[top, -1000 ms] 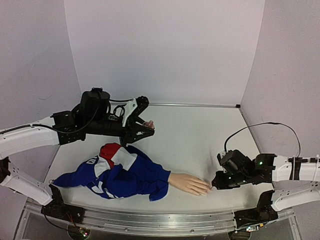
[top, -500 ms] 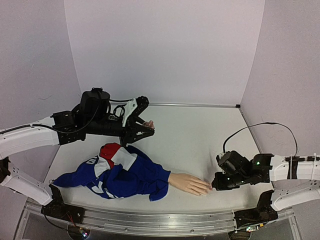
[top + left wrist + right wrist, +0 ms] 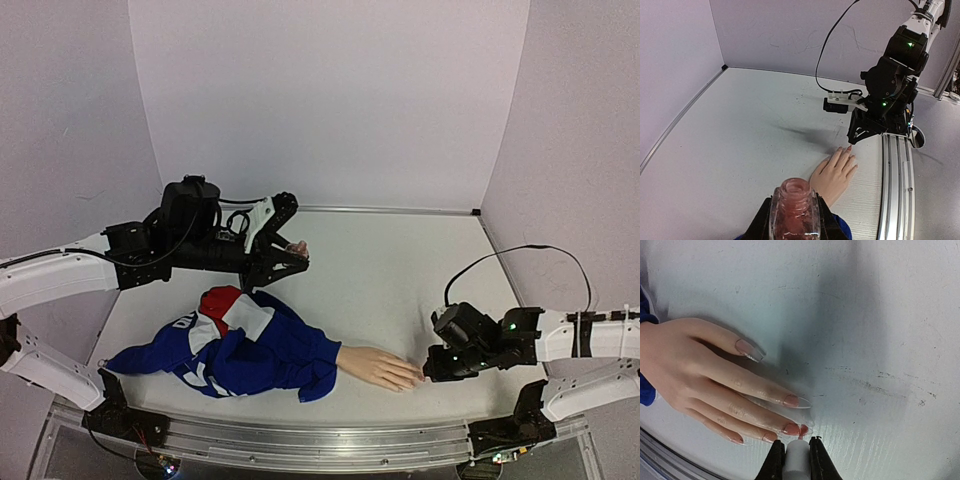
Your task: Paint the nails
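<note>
- Here, the long, pointed, glossy pinkish nails (image 3: 791, 401) belong to a beige mannequin hand (image 3: 695, 365). The hand lies palm down on the white table (image 3: 880, 315) near its front edge, with the fingertips pointing toward the right arm.
- A small red brush tip (image 3: 803, 430) touches the end of the middle finger's nail, just beside the index finger's nail.
- The brush tip comes out of a white cylindrical handle (image 3: 798, 464).
- The right gripper (image 3: 795, 450) pinches this handle between its two black fingers, with the jaws pressed on its sides. It sits low over the table, right at the fingertips.
- At the wrist, the hand goes into a blue sleeve (image 3: 310, 365). The sleeve is part of a crumpled blue, white and red garment (image 3: 225, 325) that lies toward the left side of the table.
- Beyond the garment and well apart from the hand, the left gripper (image 3: 290, 254) hangs above the table.
- Its jaws are clamped on a small pinkish glass polish bottle (image 3: 794, 200), which stands upright with an open neck in the left wrist view.
</note>
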`<move>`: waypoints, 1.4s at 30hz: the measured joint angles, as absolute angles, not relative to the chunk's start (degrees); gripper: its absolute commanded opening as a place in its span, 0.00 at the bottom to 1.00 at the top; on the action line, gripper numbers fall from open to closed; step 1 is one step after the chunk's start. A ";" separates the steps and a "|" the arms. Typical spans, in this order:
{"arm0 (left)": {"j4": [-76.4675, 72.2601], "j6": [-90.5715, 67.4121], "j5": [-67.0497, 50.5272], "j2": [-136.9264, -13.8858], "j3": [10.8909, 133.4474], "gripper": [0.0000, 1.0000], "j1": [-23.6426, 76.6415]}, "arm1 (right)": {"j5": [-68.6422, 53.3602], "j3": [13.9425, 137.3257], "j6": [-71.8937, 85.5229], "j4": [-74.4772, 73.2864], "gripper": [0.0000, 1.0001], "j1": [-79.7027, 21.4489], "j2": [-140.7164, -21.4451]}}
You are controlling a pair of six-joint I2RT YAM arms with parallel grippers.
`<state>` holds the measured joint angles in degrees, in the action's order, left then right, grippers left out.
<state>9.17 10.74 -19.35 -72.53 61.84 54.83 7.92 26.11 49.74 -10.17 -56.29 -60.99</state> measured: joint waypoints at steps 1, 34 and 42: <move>9.17 10.74 -19.35 -72.53 61.84 0.00 54.83 | 7.92 26.11 49.74 -10.15 0.00 -56.29 -61.17; 9.19 10.74 -19.35 -72.53 61.84 0.00 54.83 | 6.81 26.06 49.28 -10.09 0.00 -56.29 -56.49; 9.19 10.74 -19.33 -72.51 61.84 0.00 54.83 | 6.68 26.06 49.36 -9.32 0.00 -56.29 -58.65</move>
